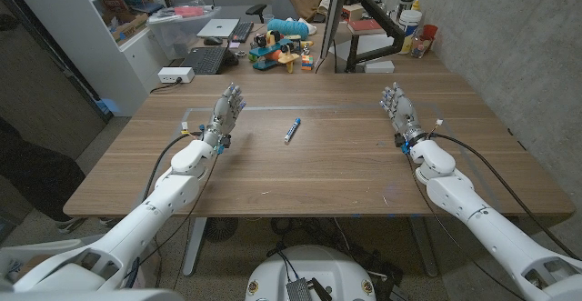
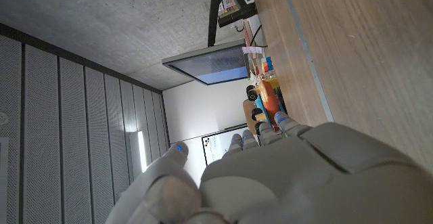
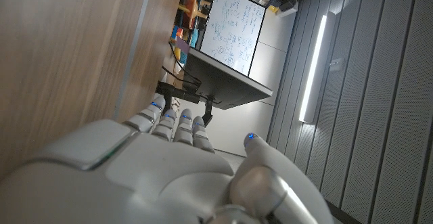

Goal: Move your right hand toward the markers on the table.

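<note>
A single blue-and-white marker (image 1: 292, 130) lies on the wooden table (image 1: 346, 169), near its middle, slightly toward the far side. My right hand (image 1: 400, 110) is held above the table at the right, fingers straight and together, pointing away from me, holding nothing. It is well to the right of the marker. My left hand (image 1: 225, 112) is held the same way at the left, about as far from the marker on the other side. The right wrist view shows the palm side of my right hand (image 3: 169, 170); the left wrist view shows my left hand (image 2: 284, 176) beside the tabletop.
Past the table's far edge stand a keyboard (image 1: 204, 60), a laptop (image 1: 218, 28), colourful toys (image 1: 280, 51), a white power strip (image 1: 175, 75) and a black monitor arm (image 1: 382, 19). A strip of tape (image 1: 264, 106) runs across the table's far part.
</note>
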Available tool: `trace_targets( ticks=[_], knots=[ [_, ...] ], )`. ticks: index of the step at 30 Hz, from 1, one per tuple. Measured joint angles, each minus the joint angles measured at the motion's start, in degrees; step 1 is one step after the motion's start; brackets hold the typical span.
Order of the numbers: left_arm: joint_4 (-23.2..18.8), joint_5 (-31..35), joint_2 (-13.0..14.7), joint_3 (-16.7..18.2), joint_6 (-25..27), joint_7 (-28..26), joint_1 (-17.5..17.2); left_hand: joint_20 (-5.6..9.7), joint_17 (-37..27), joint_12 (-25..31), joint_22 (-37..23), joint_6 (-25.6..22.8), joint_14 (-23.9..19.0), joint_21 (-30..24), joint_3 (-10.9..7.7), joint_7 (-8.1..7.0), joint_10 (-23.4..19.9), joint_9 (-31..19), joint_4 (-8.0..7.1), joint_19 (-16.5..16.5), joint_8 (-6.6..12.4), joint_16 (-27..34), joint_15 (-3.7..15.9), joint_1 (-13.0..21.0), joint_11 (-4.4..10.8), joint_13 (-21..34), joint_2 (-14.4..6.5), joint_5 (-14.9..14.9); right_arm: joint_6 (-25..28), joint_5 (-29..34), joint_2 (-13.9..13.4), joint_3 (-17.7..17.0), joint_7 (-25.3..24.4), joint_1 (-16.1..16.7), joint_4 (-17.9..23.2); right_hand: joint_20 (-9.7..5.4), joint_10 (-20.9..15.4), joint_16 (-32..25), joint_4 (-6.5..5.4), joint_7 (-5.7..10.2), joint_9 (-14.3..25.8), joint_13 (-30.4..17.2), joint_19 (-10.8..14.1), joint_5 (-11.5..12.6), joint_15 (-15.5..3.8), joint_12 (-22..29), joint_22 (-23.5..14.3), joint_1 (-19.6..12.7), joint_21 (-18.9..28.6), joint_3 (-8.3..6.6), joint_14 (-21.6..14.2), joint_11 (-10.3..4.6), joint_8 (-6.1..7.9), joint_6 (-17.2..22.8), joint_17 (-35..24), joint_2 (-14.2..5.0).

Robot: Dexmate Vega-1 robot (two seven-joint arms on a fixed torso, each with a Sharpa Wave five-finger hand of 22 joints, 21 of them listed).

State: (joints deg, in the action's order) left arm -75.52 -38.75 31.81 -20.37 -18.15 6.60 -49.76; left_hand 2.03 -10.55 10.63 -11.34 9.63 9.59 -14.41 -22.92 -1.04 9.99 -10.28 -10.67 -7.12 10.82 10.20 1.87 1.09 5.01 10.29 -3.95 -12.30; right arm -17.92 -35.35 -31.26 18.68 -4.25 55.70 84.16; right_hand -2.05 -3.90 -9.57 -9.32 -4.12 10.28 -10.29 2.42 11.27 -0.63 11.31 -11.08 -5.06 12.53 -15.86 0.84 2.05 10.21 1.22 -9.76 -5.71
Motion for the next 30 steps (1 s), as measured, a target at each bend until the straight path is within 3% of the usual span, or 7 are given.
trace_targets(
  ticks=[2, 4, 7, 9, 12, 18, 30],
  knots=[
    [-0.3, -0.29, 0.47, 0.17, -0.16, 0.86, -0.25, 0.0, 0.0, 0.0, 0.0, 0.0, 0.0, 0.0, 0.0, 0.0, 0.0, 0.0, 0.0, 0.0, 0.0, 0.0, 0.0, 0.0, 0.0, 0.0, 0.0, 0.0, -0.09, 0.55, -0.51, -0.49, -0.99, 1.81, 2.66, 0.0, -0.91, -0.21, 0.0, -0.45, 0.0, 0.0, 0.04, 0.0, 0.07, 0.25, 0.0, 0.0, 0.01, 0.0, -0.07, 0.23, 0.24, 0.48, 0.0, 0.0],
    [-1.06, -0.38, 1.05, 0.37, -0.21, 1.26, -0.77, 0.0, 0.0, 0.0, 0.0, 0.0, 0.0, 0.0, 0.0, 0.0, 0.0, 0.0, 0.0, 0.0, 0.0, 0.0, 0.0, 0.0, 0.0, 0.0, 0.0, 0.0, -0.11, 1.67, -0.87, -0.77, -2.92, 2.99, 4.33, 0.04, -2.56, -0.96, 0.2, -0.65, 0.0, 0.0, 1.53, 0.0, 1.73, 0.92, 0.0, 0.0, 0.68, 0.2, -1.9, 0.63, 0.84, 1.87, 0.08, 0.0],
    [-2.05, -0.42, 1.68, 0.61, -0.28, 1.39, -1.58, 0.0, 0.0, 0.0, 0.0, 0.0, 0.0, 0.0, 0.0, 0.0, 0.0, 0.0, 0.0, 0.0, 0.21, 0.0, 0.0, 0.0, 0.0, 0.0, 0.0, 0.0, 0.0, 3.8, -1.3, -0.97, -5.62, 4.31, 6.56, 3.18, -6.31, -1.69, 1.77, -0.4, 0.14, 0.0, 4.32, 0.0, 5.44, 2.02, -0.02, -0.35, 1.48, 0.5, -7.99, 1.54, 1.44, 4.58, 0.0, -0.3],
    [-2.54, -0.43, 1.93, 0.71, -0.34, 1.35, -1.94, 0.0, 0.0, 0.0, 0.0, 0.0, 0.0, 0.0, 0.0, 0.0, -0.15, 0.01, 0.0, 0.0, 0.21, 0.0, 0.0, 0.0, 0.14, 0.0, 0.0, 0.0, 0.16, 4.88, -1.49, -1.01, -6.75, 4.81, 7.51, 5.13, -7.91, -2.08, 2.21, -0.08, 0.27, -0.24, 4.93, -0.1, 6.23, 2.46, -0.26, -0.71, 1.55, 0.35, -10.21, 2.16, 1.54, 5.68, 0.0, -0.34],
    [-3.9, -0.31, 2.27, 0.92, -0.36, 0.27, -2.76, 0.0, 0.0, 0.0, 0.01, 0.0, -0.01, 0.0, 0.0, 0.0, -0.33, 0.01, 0.0, 0.0, 0.43, 0.11, 0.0, 0.0, 0.32, 0.0, 0.0, 0.0, 0.61, 7.15, -2.08, -1.06, -8.64, 5.58, 9.07, 5.85, -8.5, -2.13, 2.35, 0.22, 0.27, -0.27, 5.41, -0.28, 6.54, 2.58, -0.26, -0.95, 1.55, 0.49, -10.88, 2.35, 1.54, 6.16, 0.0, -0.1],
    [-6.66, 0.37, 2.68, 1.37, 0.36, -2.44, -4.43, 0.0, 0.16, 0.4, 0.01, 0.01, -0.01, 0.0, 0.0, 0.02, -0.32, 0.01, 0.0, 0.0, 0.43, 0.43, 0.0, 0.0, 0.3, -0.01, 0.0, 0.0, 1.37, 9.7, -2.96, -1.07, -10.04, 5.76, 10.23, 5.42, -7.21, -1.01, 2.94, 0.75, 0.26, -0.26, 4.99, -0.28, 6.36, 1.99, -0.26, -1.5, 1.55, 0.6, -9.22, 2.36, 1.54, 5.63, 0.01, 0.45],
    [-12.38, 1.72, 3.82, 2.84, 2.96, -9.67, -8.47, -0.4, 0.01, 0.4, 0.01, 0.18, 0.24, 0.01, 0.01, 1.87, -0.32, 0.02, 0.0, -0.39, 0.43, 0.44, -0.25, 0.0, -1.55, -0.01, 0.0, -0.22, 2.95, 14.1, -4.21, 0.36, -10.6, 3.56, 11.05, 4.8, -6.61, -0.57, 3.48, 0.4, 0.26, -0.26, 4.37, -0.28, 6.15, 1.54, -0.26, -2.02, 1.55, 0.67, -8.39, 2.35, 1.16, 5.33, 0.01, 0.97]
  ],
)
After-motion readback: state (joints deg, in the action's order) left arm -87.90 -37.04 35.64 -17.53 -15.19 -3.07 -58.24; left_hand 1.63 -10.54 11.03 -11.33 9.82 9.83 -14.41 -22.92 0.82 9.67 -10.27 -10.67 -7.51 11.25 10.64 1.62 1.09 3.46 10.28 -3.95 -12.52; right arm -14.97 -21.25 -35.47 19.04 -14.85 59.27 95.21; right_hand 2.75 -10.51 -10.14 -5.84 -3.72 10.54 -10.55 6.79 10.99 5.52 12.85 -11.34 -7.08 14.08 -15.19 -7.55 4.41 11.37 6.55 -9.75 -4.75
